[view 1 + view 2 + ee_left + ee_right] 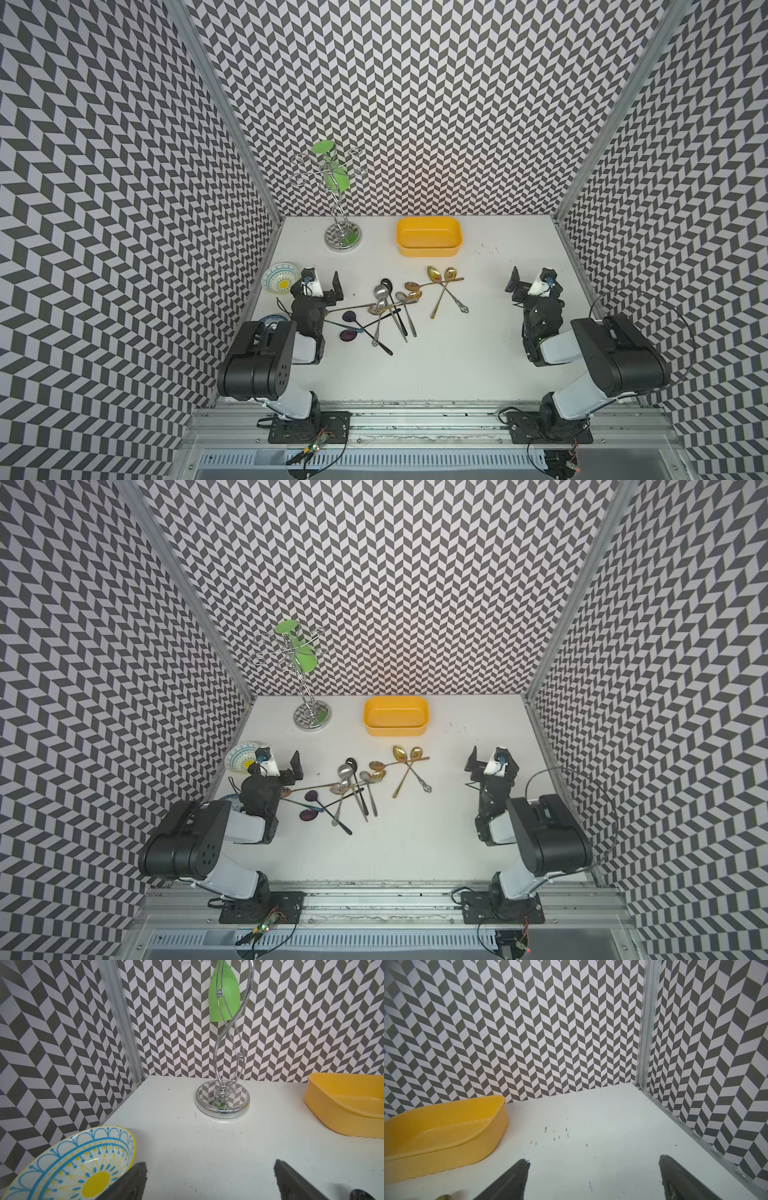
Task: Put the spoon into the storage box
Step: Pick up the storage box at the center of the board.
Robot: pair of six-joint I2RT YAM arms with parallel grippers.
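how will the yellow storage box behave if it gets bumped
The storage box looks like thin plastic and holds nothing, so it is probably light and apt to slide on the smooth white table. Its low, wide shape makes tipping unlikely. Thin walls may flex under a pinch.

Nothing legible anywhere — no words, brands or numbers. Only pattern: blue-and-yellow ornament on the bowl [68, 1165], chevrons on the walls [415, 104]. Small dark marks [556, 1138] on the table [612, 1122] — too faint to read as characters.

Black-and-white jointed arms [257, 365], thin black cables [598, 296], possibly a tiny green light [539, 339].
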